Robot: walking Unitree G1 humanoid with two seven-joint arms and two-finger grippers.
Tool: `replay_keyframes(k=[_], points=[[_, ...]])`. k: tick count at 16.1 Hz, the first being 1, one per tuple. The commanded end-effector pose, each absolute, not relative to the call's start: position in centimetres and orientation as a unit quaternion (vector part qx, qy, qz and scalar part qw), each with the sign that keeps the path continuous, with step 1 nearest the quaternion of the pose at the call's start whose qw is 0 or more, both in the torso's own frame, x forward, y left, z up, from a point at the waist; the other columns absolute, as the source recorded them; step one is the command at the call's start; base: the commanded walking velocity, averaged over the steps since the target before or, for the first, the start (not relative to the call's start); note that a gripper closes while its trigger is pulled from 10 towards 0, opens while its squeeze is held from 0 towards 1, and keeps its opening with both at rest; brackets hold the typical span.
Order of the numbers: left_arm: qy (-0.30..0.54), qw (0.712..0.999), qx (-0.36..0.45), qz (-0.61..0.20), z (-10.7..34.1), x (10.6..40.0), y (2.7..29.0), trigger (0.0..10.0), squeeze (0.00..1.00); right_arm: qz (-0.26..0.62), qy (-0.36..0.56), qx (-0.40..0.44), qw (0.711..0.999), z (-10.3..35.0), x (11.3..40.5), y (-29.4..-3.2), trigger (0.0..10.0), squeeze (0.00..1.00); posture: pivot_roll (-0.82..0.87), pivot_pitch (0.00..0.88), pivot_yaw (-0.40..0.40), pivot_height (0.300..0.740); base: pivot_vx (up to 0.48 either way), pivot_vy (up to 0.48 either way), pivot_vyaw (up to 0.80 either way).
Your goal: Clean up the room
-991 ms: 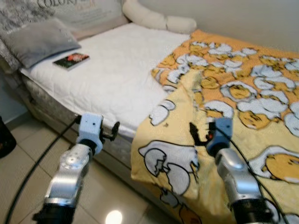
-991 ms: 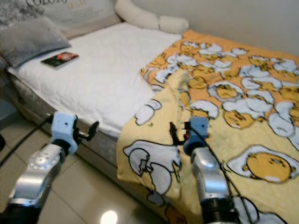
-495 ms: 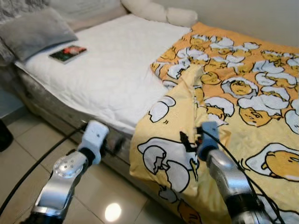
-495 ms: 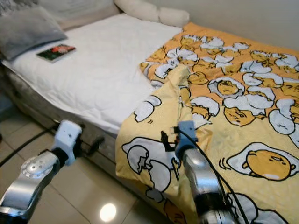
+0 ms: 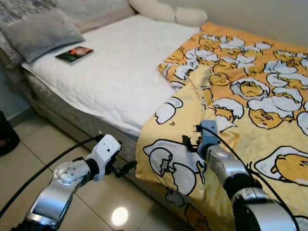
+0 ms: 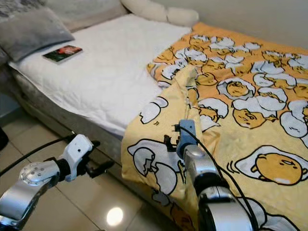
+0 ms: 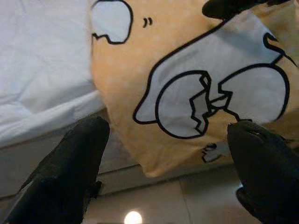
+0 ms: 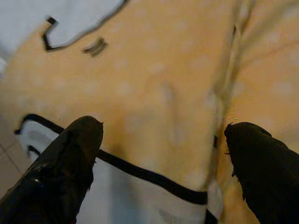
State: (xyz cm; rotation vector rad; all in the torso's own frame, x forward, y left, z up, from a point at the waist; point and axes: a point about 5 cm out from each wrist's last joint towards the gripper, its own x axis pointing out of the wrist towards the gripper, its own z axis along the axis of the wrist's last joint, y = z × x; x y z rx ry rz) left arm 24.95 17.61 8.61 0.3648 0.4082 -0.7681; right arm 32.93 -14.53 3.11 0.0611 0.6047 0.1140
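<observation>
Hovering low beside the bed's edge, the left gripper point(image 5: 126, 168) points at the hanging corner of the yellow blanket point(image 5: 226, 103) — fingers spread wide, nothing between them. Just beyond, the right gripper point(image 5: 188, 142) hovers just above the blanket's draped fold, fingers parted too. Farther back, on the white mattress point(image 5: 115, 72), a book point(image 5: 73, 54) lies near a grey pillow point(image 5: 41, 33) — well apart from the blanket.

Yellow-orange blanket point(image 5: 250, 96) patterned with white cracked eggs, white quilted mattress point(image 5: 110, 72), grey pillow point(image 5: 41, 33)
</observation>
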Motion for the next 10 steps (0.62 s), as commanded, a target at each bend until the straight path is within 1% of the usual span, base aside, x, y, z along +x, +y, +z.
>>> replay_keyframes(k=[1,2,4,5,6,7,8,10], points=[[0.194,0.884,0.186,-0.381,9.2,25.0,17.5,10.0,0.78,0.050,0.302,0.021,0.952,3.3,33.3,-14.5,10.0,1.00,0.10,0.000,-0.024,0.740,0.000,0.000,0.00],[0.202,0.877,0.194,-0.390,9.4,24.6,17.7,10.0,0.78,0.043,0.323,-0.005,0.946,2.6,33.0,-14.4,10.0,0.01,0.12,0.000,-0.034,0.740,0.000,0.000,0.00],[0.209,0.868,0.200,-0.403,9.6,24.0,17.7,10.0,0.77,0.030,0.346,-0.042,0.937,1.6,32.2,-14.8,10.0,0.00,0.15,0.000,-0.027,0.740,0.000,0.000,0.00],[0.212,0.864,0.200,-0.410,9.7,23.6,17.6,10.0,0.77,0.014,0.351,-0.042,0.935,1.2,31.9,-15.1,10.0,0.00,0.15,0.000,-0.019,0.740,0.000,0.000,0.00],[0.213,0.863,0.199,-0.412,9.8,23.4,17.7,10.0,0.78,0.004,0.352,-0.035,0.935,1.1,31.8,-15.3,8.8,0.00,0.16,0.000,-0.010,0.740,0.000,0.000,0.00],[0.216,0.861,0.199,-0.415,9.9,23.1,17.7,10.0,0.78,-0.009,0.354,-0.015,0.935,0.9,31.6,-15.3,0.5,0.00,0.15,0.000,-0.001,0.740,0.000,0.000,0.00],[0.219,0.859,0.199,-0.418,9.9,22.9,17.7,10.0,0.78,-0.013,0.357,-0.009,0.934,0.7,31.5,-15.2,0.0,0.00,0.15,0.000,0.005,0.740,0.000,0.000,0.00],[0.223,0.854,0.200,-0.426,10.0,22.7,17.5,10.0,0.77,-0.022,0.369,0.004,0.929,-0.2,30.7,-14.9,0.0,0.00,0.15,0.000,0.021,0.740,0.000,0.000,0.00]])
